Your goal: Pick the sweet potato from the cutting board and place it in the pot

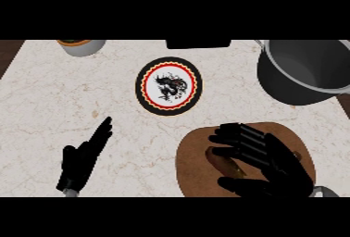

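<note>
- Right hand (263, 159) low in view, nearest the camera, hangs over the cutting board (195, 159); fingers curled down toward the board, thumb coming in from below, so it is closing round the sweet potato (224, 163) but not clearly clamped yet.
- Sweet potato: brownish-orange, lying on the cutting board, left of centre, mostly hidden under the right hand's fingers; only its left flank and a bit between fingers and thumb show. Looks to be resting on the board, not lifted.
- Cutting board: round, brown wood, at the lower right of the worktop (82, 106); its right part is covered by the hand.
- Step in hand, as I judge it: the grasp, with pick-up not yet done and nothing moved toward the pot.
- Pot (301, 69): dark grey, metal rim, upper right corner, well apart from the board, open top; inside looks dark, contents cannot be told.
- Next move calls for: fingers and thumb meeting round the potato, a lift straight up off the board, then a carry up and to the right, high enough to pass over the pot's rim before letting go.
- Plate (169, 85): black rim, red ring, dark figure in the middle; sits between board and far edge, not in the carry path.
- Left hand (83, 159): lower left, fingers straight and close together, resting, holds nothing.
- Cup (80, 45) at top left, dark box (198, 43) at top centre, both cut off by the edge.
</note>
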`<state>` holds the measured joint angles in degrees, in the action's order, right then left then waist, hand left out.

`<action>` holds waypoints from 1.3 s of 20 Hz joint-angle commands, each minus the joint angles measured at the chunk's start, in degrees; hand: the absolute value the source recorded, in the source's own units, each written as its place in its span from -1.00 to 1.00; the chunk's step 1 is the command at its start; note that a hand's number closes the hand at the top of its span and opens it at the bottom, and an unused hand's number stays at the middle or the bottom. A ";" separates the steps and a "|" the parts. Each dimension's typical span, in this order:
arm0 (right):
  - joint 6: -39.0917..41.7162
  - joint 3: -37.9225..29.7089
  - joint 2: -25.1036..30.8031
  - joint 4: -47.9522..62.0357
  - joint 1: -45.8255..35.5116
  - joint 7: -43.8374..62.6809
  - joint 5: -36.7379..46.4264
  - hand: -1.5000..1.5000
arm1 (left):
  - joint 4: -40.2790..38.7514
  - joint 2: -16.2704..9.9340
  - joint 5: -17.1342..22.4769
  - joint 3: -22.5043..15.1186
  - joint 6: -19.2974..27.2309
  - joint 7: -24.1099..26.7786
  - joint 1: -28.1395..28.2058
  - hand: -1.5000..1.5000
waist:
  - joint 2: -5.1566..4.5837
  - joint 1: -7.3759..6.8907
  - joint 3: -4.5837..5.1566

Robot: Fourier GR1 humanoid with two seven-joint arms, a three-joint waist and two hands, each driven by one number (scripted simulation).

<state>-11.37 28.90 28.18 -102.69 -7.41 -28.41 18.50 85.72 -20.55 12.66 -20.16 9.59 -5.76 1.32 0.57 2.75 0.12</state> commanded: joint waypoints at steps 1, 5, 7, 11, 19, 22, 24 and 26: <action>-5.89 7.56 0.67 -11.40 10.97 -1.14 10.00 -1.00 | -4.99 0.73 1.48 1.87 -2.71 -2.49 -7.02 0.00 | -0.19 0.46 -0.05; 0.74 9.72 4.77 -17.84 10.66 21.35 20.97 -1.00 | -3.81 0.12 2.68 2.26 -4.01 -3.70 -6.14 0.00 | 0.02 -0.20 0.17; 3.75 8.90 5.18 -20.40 11.24 29.26 23.61 -1.00 | -5.59 0.84 2.52 2.08 -4.84 -1.19 -5.41 0.00 | -0.17 -0.71 0.19; 11.04 13.36 2.48 -26.65 13.85 41.77 26.72 -1.00 | -7.34 -0.55 2.81 3.79 -7.84 0.83 -6.18 0.00 | -0.42 -1.80 0.05; 24.85 13.39 -6.63 -14.06 5.21 55.97 25.70 -1.00 | -6.41 1.70 1.70 3.10 -7.54 -2.15 -8.86 0.00 | -0.78 -3.34 -0.05; 26.99 13.50 -4.82 -9.96 6.06 55.27 26.22 -1.00 | -9.44 1.38 0.46 3.66 -8.30 1.89 -6.31 0.00 | -0.73 -3.10 -0.08; 31.08 11.73 -6.95 -10.51 3.13 58.44 26.06 -1.00 | -6.03 2.82 0.16 3.74 -6.88 -3.27 -9.08 0.00 | -0.58 -2.91 -0.10; 28.50 8.79 -2.31 -8.90 6.00 50.60 26.24 -1.00 | -6.88 2.08 0.13 4.78 -9.33 -0.53 -5.58 0.00 | -0.57 -2.78 -0.12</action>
<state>16.21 41.01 22.99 -114.43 -2.07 26.22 44.72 79.19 -18.13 12.90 -16.69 2.25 -6.76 -5.47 -0.04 -0.20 0.03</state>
